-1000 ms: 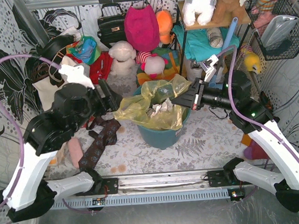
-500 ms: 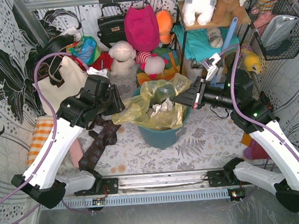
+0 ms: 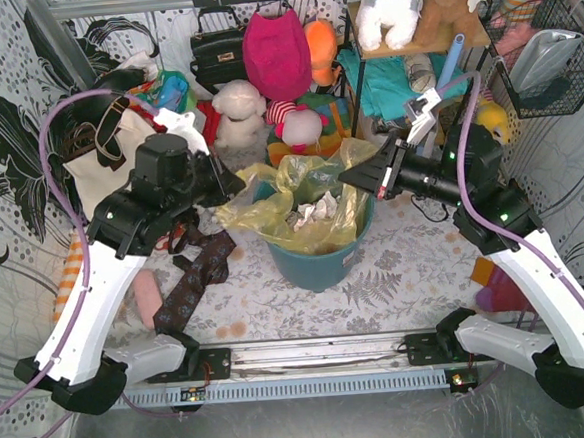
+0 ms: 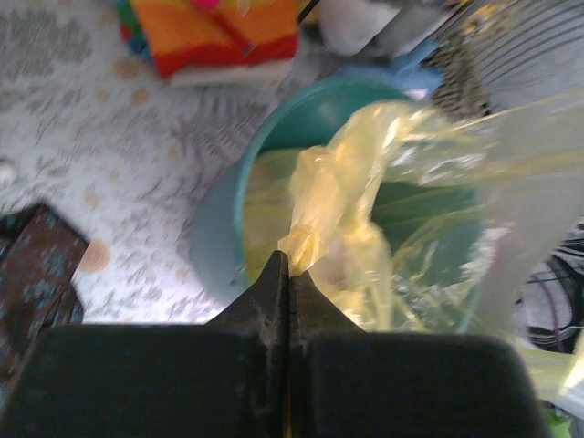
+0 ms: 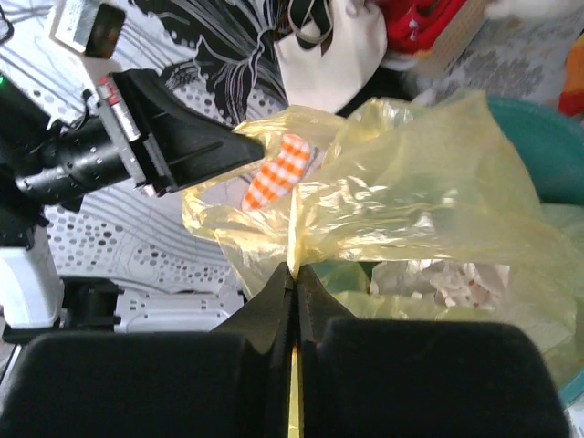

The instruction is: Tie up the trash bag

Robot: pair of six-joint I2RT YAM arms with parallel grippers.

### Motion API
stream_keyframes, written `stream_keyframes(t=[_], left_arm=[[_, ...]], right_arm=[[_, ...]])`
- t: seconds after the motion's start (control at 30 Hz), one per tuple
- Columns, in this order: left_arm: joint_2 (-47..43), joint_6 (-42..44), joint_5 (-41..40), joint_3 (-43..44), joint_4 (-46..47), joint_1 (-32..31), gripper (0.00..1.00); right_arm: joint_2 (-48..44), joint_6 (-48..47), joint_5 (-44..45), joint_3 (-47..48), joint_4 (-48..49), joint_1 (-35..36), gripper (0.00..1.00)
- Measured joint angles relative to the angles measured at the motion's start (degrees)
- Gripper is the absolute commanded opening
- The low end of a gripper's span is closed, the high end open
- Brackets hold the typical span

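Note:
The trash bag [image 3: 301,203], thin yellow-green plastic, sits in a round teal bin [image 3: 315,262] with crumpled white paper [image 3: 314,212] showing inside. My left gripper [image 3: 236,187] is at the bag's left rim and is shut on a pinch of the plastic; the left wrist view shows the jaws [image 4: 288,263] pressed together with a fold of bag [image 4: 338,182] rising from the tips. My right gripper [image 3: 349,178] is shut on the bag's right rim. In the right wrist view its tips [image 5: 294,270] clamp the film [image 5: 411,182], which stretches across to the left gripper [image 5: 245,146].
A cream tote bag [image 3: 108,162] leans at the left wall, with a dark patterned cloth [image 3: 191,276] on the floor beside the bin. Plush toys [image 3: 239,107] and handbags crowd the back. A shelf [image 3: 401,61] and a wire basket [image 3: 546,56] stand at the right.
My left arm swung in toward the bag's left rim and its jaws closed on the plastic. The right gripper kept its grip and rose slightly, pulling the rim up.

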Motion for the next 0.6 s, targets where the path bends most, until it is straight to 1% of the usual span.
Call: stream_keyframes(t=[0.23, 0.37, 0.47, 0.6], left_arm=[[-0.17, -0.13, 4.57, 4.02, 12.48, 0.0, 0.0], [-0.44, -0.87, 6.99, 5.46, 21.0, 0.0, 0.0], [-1.36, -1.64, 7.63, 5.27, 26.8, 0.0, 0.0], [-4.59, -2.73, 6.69, 2.73, 34.01, 0.0, 0.0]], right_arm=[[2.51, -1.11, 5.9, 8.26, -0.37, 0.0, 0.0], [4.37, -2.49, 7.87, 14.01, -0.46, 0.0, 0.0], [6.86, -3.89, 8.59, 20.04, -0.31, 0.0, 0.0], [9.09, -5.6, 9.46, 25.92, -0.42, 0.0, 0.0]])
